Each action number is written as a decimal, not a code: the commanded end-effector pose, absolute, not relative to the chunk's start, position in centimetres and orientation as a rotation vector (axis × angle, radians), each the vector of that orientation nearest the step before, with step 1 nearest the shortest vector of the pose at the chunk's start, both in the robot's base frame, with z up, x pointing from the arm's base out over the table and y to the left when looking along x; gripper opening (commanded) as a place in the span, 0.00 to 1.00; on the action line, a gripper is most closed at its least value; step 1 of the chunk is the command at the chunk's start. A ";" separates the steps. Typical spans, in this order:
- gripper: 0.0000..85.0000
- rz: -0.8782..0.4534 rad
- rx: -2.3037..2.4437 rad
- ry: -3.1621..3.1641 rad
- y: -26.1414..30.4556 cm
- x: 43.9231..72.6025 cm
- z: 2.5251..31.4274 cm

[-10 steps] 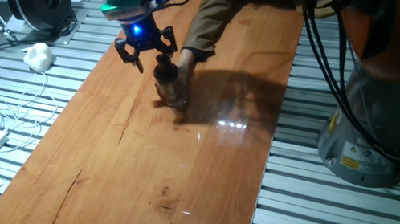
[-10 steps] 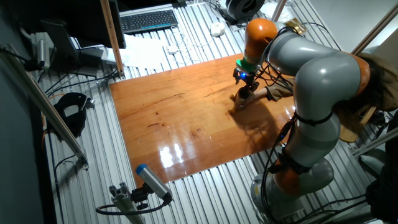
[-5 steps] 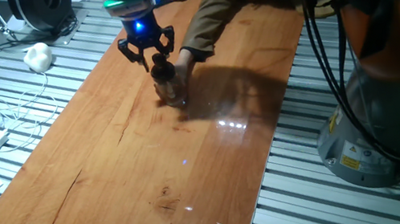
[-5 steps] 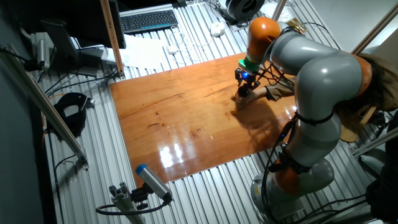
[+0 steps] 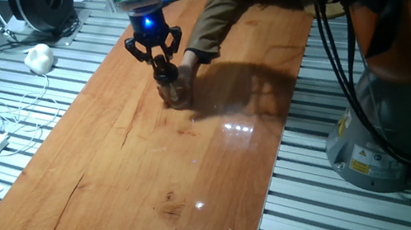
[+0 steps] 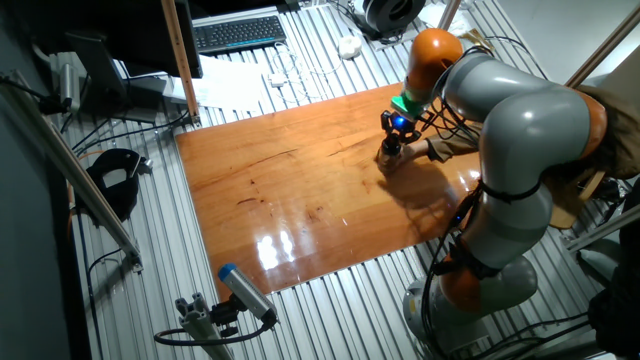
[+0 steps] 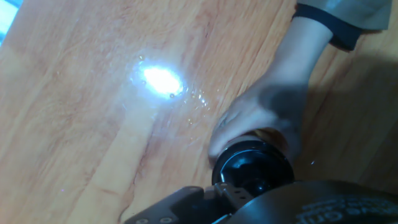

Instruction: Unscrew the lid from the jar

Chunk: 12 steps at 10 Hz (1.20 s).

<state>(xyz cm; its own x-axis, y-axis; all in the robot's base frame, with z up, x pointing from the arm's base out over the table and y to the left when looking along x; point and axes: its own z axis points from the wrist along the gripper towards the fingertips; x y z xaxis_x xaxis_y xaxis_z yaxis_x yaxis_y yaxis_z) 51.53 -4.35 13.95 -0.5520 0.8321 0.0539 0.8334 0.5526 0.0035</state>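
Grey-and-orange arm (image 6: 520,110), black cables, black gripper (image 5: 154,54) with blue light.

Black lid (image 7: 252,168) on upright glass jar (image 5: 174,95).

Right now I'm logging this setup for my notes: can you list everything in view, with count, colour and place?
jar: one, clear glass, far part of the table, steadied by the person's hand
lid: one, black, on top of the jar
table: one, orange-brown wood, centre
keyboard: one, black, beyond the table's far edge
white cable: one, on the slatted metal beside the table
white lump: one, on the slats near the table's far corner
person's hand: one, around the jar, arm in a brown sleeve
arm: one, grey with orange joints
gripper: one, black, jaws down around the lid
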 end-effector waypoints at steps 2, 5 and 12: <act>0.00 0.022 -1.414 -2.760 -4.5 51.4 14.1; 0.00 0.071 -1.363 -2.776 -4.7 51.4 14.3; 0.00 0.174 -1.240 -2.813 -4.7 51.2 14.4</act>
